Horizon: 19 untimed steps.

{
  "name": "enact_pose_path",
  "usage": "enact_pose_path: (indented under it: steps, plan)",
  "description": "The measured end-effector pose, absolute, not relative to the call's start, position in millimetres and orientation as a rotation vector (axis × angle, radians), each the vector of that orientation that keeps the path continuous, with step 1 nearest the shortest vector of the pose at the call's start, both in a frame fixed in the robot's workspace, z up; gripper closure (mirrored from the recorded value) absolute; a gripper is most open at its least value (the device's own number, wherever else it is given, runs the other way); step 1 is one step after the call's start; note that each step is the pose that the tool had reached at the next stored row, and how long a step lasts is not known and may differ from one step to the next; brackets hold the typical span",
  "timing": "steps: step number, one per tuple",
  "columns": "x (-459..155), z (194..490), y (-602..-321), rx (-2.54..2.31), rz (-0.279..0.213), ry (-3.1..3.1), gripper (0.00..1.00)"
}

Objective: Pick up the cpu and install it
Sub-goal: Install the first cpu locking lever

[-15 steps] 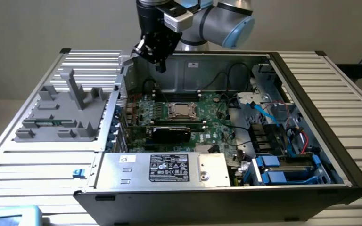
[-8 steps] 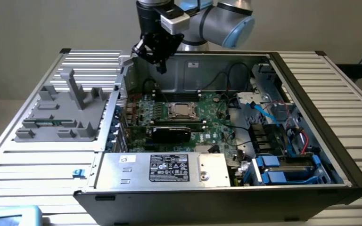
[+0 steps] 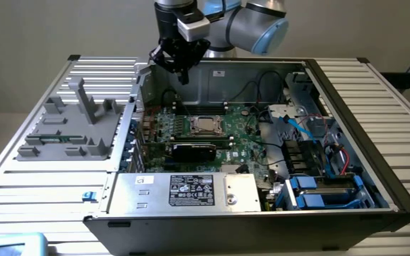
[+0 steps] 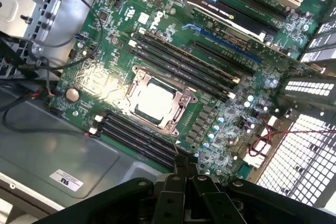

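Observation:
The cpu (image 3: 205, 124), a shiny silver square chip, lies flat in the metal-framed socket on the green motherboard (image 3: 244, 141) inside the open computer case. In the wrist view the cpu (image 4: 155, 99) gleams under a bright light, with dark memory slots on both sides. My gripper (image 3: 183, 79) hangs above the case's far wall, well above and behind the socket. Its thin black fingertips (image 4: 180, 162) are pressed together, shut, with nothing between them.
A black card with green circuit board (image 3: 194, 151) stands just in front of the socket. A large silver box with a white label (image 3: 183, 190) fills the case's near side. Blue drive bays (image 3: 319, 192) and cables sit at the exterior view's right. A grey fixture (image 3: 70, 128) stands at its left.

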State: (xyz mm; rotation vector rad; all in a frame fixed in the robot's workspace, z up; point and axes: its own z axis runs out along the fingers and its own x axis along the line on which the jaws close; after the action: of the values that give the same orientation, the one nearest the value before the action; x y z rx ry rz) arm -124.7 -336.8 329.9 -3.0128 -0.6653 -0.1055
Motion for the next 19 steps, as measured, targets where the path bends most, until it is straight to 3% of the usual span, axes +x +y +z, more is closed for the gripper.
enact_pose_path:
  steps: [11, 16, 19]
  plan:
    - [-124.9, 329.8, -336.8, -3.034, -0.102, -0.557, 0.89]
    - [-126.1, 329.5, -336.8, -3.007, -0.025, -0.542, 0.89]
    - [-126.4, 327.8, -336.8, -3.003, -0.005, -0.527, 0.89]
